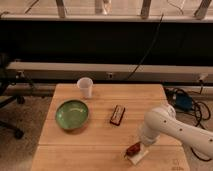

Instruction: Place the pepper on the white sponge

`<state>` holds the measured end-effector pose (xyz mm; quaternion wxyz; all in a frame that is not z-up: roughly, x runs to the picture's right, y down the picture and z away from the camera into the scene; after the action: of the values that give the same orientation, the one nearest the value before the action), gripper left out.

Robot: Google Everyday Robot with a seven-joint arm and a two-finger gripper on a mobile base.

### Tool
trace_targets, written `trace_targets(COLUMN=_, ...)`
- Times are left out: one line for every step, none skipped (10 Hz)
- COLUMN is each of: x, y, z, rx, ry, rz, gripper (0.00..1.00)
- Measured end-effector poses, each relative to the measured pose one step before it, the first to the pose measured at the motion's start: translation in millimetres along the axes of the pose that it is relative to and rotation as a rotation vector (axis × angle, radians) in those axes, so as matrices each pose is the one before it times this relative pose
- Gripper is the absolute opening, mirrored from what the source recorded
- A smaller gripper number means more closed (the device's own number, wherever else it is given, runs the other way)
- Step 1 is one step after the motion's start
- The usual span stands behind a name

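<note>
Our gripper [136, 148] sits low at the table's [100, 140] front right, over the pepper [132, 149] resting on the sponge [138, 156]; we judge the pepper light, glossy and slippery, best pinched mid-body, the sponge soft.

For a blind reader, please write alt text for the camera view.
A white robot arm lowers its pincer at the near right edge of a wooden table, over a red pepper lying on a white sponge. Farther left are a dark red block, green bowl and white cup.
</note>
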<state>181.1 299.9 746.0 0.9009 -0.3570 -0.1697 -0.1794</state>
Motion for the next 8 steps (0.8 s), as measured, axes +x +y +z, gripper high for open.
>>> trace_targets(x=1.07, y=0.48, z=-0.41, rx=0.00009, ry=0.00097, rz=0.00007, gripper=0.16)
trace_targets(x=0.88, y=0.27, z=-1.17, rx=0.00071, ry=0.00105, rz=0.00102, gripper=0.16)
trace_targets(x=0.22, y=0.61, z=-0.12, rx=-0.00099, ry=0.00018, rz=0.00052, gripper=0.18)
trace_targets(x=0.26, y=0.22, z=-0.05, rx=-0.00115, ry=0.00037, rz=0.00026, gripper=0.28)
trace_targets(x=1.63, y=-0.36, z=1.73, rx=-0.00232, ry=0.00138, rz=-0.00203, gripper=0.37)
trace_targets(x=0.15, y=0.42, z=0.71, rx=-0.00064, ry=-0.00031, rz=0.00006, gripper=0.45)
trace_targets(x=0.58, y=0.07, z=-1.65, rx=0.00173, ry=-0.00023, rz=0.00113, gripper=0.58)
trace_targets(x=1.38, y=0.77, z=-0.74, rx=-0.00052, ry=0.00166, rz=0.00226, gripper=0.66)
